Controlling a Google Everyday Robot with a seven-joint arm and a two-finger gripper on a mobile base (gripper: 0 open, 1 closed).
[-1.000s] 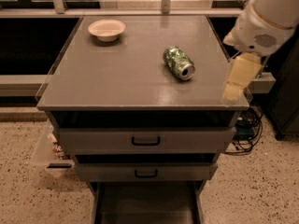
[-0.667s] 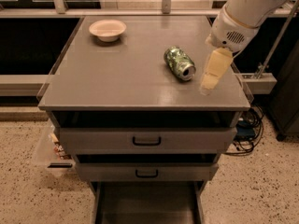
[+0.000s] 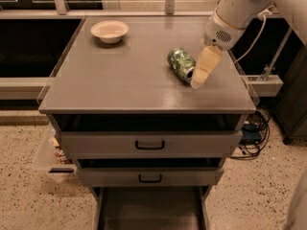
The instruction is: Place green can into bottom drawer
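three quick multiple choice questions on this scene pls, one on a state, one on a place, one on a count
1. The bottom drawer is: A shut; B pulled open; C taken out.
2. The end effector is: A down by the floor; B inside the drawer; C just right of the green can.
3. How many handled drawers sit above the bottom one? A one; B two; C four.

Answers: 1 B, its tray sticks out below the others. 2 C, it hangs at the can's right end over the cabinet top. 3 B, each of two drawer fronts shows one handle.
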